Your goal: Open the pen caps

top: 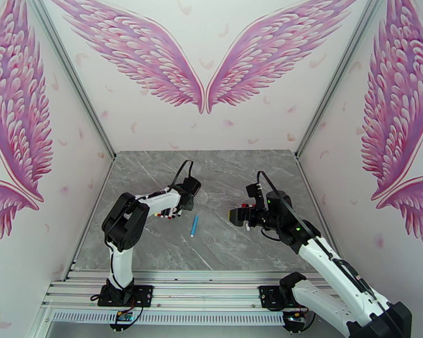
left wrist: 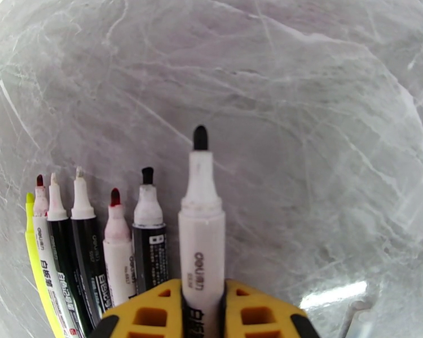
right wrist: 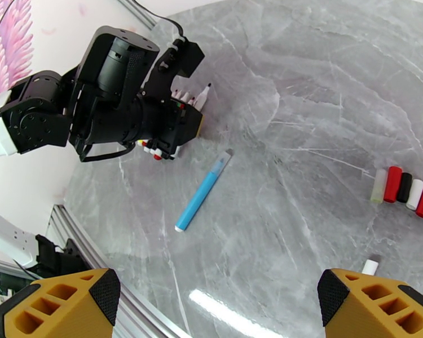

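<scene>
My left gripper (left wrist: 203, 291) is shut on a white-barrelled pen (left wrist: 201, 238) whose black tip is bare and points away from the gripper. Left of it lies a row of several uncapped pens (left wrist: 118, 249), one of them yellow (left wrist: 34, 243). In the top view the left gripper (top: 182, 205) sits over this row (top: 167, 215). A blue pen (right wrist: 203, 192) lies alone mid-table; I cannot tell whether its pale far end is a cap. Several pen caps (right wrist: 406, 190), red, black, white and pale yellow, stand in a row at the right. My right gripper (right wrist: 217, 291) hangs open above the table, holding nothing.
A small white cap (right wrist: 370, 266) lies apart, near my right fingertip (right wrist: 375, 302). The left arm (right wrist: 98, 102) fills the far left of the grey marble table (top: 223, 176). An aluminium rail (top: 183, 283) runs along the near edge, and walls close in three sides.
</scene>
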You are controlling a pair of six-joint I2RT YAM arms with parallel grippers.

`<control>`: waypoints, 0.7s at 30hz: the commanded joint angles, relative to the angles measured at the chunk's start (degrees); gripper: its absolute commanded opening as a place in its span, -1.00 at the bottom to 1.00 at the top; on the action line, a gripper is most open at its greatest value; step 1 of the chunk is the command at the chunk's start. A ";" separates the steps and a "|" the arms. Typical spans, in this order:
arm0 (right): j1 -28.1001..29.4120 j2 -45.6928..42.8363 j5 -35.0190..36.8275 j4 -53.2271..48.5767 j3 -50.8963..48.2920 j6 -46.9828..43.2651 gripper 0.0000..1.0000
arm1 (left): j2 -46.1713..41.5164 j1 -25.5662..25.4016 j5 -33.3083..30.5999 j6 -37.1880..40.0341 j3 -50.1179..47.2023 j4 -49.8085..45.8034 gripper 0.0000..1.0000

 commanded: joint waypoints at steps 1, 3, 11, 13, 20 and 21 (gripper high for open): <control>0.15 -0.64 -0.72 -0.93 -0.61 0.41 0.98 | 0.90 0.27 -1.39 0.11 1.92 -1.21 -0.59; 0.14 -0.62 -0.66 -0.84 -0.57 0.43 0.97 | 0.92 0.27 -1.65 -0.07 1.95 -1.41 -0.53; 0.13 -0.72 -0.51 -1.05 -0.39 0.42 0.98 | 0.83 0.27 -1.65 -0.07 2.36 -1.70 -0.31; 0.17 -0.72 -0.47 -1.07 -0.35 0.46 0.98 | 0.75 0.18 -1.67 -0.07 2.54 -1.86 -0.30; 0.13 -1.50 -0.59 -1.51 -0.23 0.41 0.98 | -0.51 0.10 -1.86 -0.53 3.33 -2.97 -0.30; 0.15 -1.51 -0.67 -1.57 -0.13 0.41 0.97 | -1.16 -0.03 -1.74 -0.64 3.23 -3.07 -0.30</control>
